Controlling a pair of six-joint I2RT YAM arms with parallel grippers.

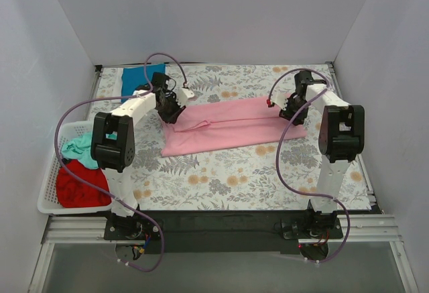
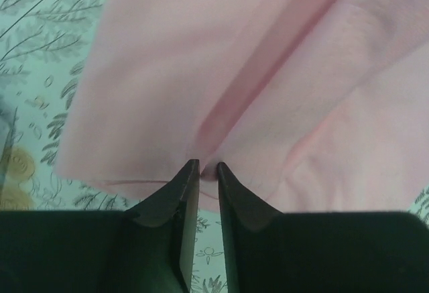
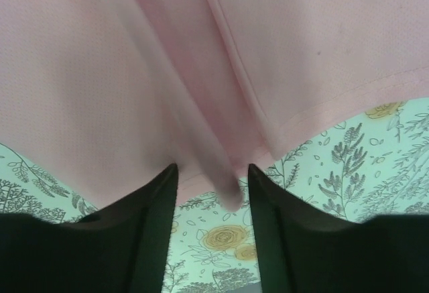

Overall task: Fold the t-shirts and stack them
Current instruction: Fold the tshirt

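Pink t-shirt point(image 2: 268, 72) fold between near-touching tips of left tool point(image 2: 206, 165)

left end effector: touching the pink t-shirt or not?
Touching. In the left wrist view, the left end effector is nearly closed with the edge of the pink t-shirt pinched between its tips, and a crease runs up from the pinch.

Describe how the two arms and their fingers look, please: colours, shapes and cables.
Both the left arm and the right arm have white links joined by boxy black joint housings. A thin purple cable loops loosely along each one. The fingers are matte black blades that narrow to pointed tips; I see no markings on them.
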